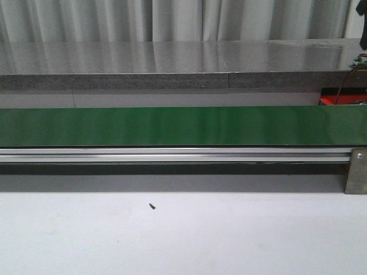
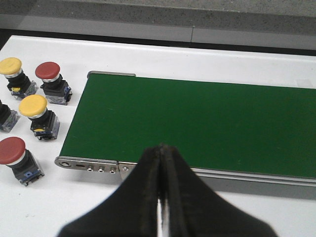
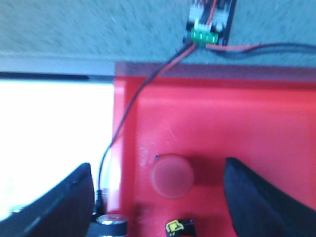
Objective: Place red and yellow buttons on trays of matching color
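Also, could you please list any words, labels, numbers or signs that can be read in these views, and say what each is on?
None can be read.
Yellow-and-black label in the red tray: markings too blurred and cut off.
Buttons, green belt, circuit board: no legible text.

Green conveyor belt (image 1: 183,126) on aluminium rail (image 1: 172,154) — small black screw (image 1: 152,206) on white table (image 1: 229,235).

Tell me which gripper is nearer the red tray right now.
Right. The right gripper hangs open directly over the red tray, a red button lying in it. The left gripper is shut at the green conveyor's far end.
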{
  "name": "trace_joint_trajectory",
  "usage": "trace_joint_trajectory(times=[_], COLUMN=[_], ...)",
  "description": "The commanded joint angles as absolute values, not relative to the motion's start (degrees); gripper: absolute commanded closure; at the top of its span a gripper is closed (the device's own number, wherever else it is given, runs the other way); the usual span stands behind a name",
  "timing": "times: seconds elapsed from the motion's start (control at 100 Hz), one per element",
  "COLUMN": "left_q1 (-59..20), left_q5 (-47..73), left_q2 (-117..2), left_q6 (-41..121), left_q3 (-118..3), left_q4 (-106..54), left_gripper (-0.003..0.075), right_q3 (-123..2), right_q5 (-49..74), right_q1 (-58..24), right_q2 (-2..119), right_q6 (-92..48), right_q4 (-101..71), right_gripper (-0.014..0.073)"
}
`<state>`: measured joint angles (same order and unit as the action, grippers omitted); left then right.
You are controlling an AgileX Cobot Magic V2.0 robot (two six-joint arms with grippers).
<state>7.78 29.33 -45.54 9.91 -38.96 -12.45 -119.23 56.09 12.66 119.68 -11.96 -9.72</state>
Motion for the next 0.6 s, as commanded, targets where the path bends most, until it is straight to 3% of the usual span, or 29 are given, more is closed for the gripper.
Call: trace_joint_trajectory(times=[0.0, 0.32, 0.59], left_q1=[7.45, 7.45, 7.45], left_q5=[25.92, 25.92, 25.92], left_q2=[-45.43, -45.43, -45.43], left_q6=[9.88, 9.88, 9.88], left_q3=[-40.63, -40.63, -40.63], left_q4=[-13.34, -13.34, -13.34], left_gripper=[0.0740, 0.0740, 0.0740], right_q3=[-121.14, -114.38, -90.91], right_q5=[55.18, 58.19, 49.27], right_q1=[11.44, 5.15, 3.07], right_q2=[112.20, 99.36, 83.44], right_q6=[-11.95, -11.95, -11.95], right_q4=[-11.24, -11.24, -11.40], right_gripper=[0.0046, 0.0046, 0.0046])
